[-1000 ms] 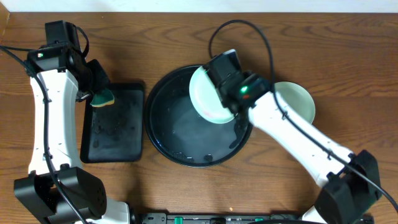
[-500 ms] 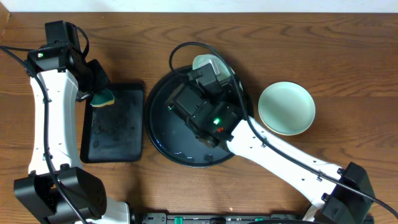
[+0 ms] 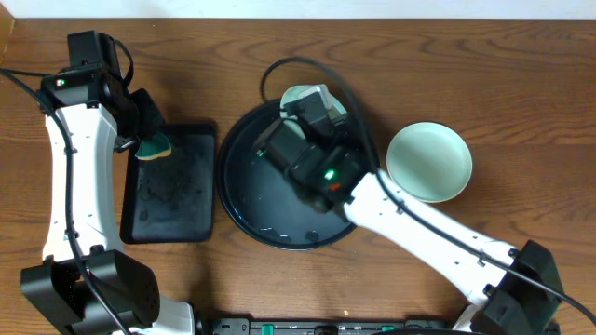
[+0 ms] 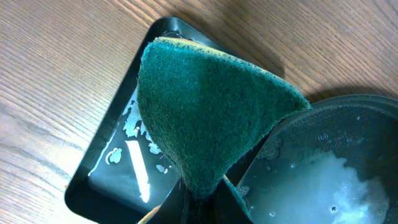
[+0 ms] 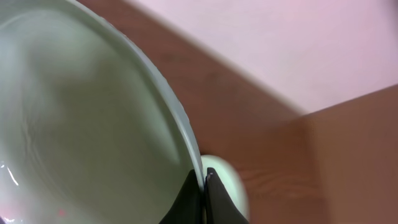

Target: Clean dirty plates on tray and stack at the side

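While the right gripper pinches the rim of a mint plate, fingers closed on its edge, the plate hangs tilted over the far rim of the round tray; the left gripper is clamped on the green sponge above the small tray; a second mint plate lies on the table beside the round tray. Advisable: hold the plate over the round tray so drips fall inside; turn its wet face toward the sponge; avoid twisting the slippery rim.

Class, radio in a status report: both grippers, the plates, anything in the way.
Left gripper shut on green sponge over rectangular tray. Right gripper shut on mint plate rim, over round tray. Second mint plate on tabletop beside tray. No obstruction seen.
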`<state>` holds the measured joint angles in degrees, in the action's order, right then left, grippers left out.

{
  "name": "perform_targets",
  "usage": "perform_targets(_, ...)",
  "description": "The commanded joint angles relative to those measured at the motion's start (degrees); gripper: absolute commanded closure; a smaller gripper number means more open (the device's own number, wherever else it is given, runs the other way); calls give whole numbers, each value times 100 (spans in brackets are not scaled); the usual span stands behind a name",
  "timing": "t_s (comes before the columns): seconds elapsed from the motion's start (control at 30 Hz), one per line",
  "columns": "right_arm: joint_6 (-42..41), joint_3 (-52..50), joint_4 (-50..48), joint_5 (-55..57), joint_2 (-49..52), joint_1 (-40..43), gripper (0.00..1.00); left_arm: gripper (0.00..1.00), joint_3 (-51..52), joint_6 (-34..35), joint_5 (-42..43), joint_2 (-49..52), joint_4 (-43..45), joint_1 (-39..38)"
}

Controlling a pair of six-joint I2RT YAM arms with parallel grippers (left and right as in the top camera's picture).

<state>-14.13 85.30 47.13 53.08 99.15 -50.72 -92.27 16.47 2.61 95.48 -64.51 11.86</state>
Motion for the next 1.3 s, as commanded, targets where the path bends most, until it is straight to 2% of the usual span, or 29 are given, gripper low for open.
perform_targets(0.0, -654, -13, -4, -2352, -74, 651, 99, 93, 125, 35, -46, -33, -17, -98)
perform_targets(0.13, -1056, -57, -13, -3827, 210, 1316, 99, 93, 275, 79, -46, -33, 20, -341)
perform_targets(0.27, -1283, -70, -26, -4719, 710, 1663, 99, 93, 304, 81, -48, -33, 92, -634)
perform_targets(0.6, -1506, -70, -136, -5125, 1707, 1742, 98, 92, 304, 275, -50, -33, 361, -1325)
perform_targets(0.67, -1211, -70, -210, -5171, 1705, 1755, 92, 93, 304, 297, -50, -33, 393, -1414)
perform_targets(0.8, -243, -68, -466, -5759, 1709, 1840, 64, 92, 304, 533, -46, -33, 422, -1580)
perform_targets(0.87, 111, -68, -529, -5947, 1722, 1937, 57, 93, 306, 575, -28, -31, 444, -1679)
perform_targets(1.03, 710, -70, -702, -6048, 1829, 2166, 60, 93, 310, 750, -28, 2, 490, -1967)
perform_targets(1.27, 802, -70, -892, -6247, 2092, 2371, 76, 93, 317, 1113, -28, 289, 601, -2341)
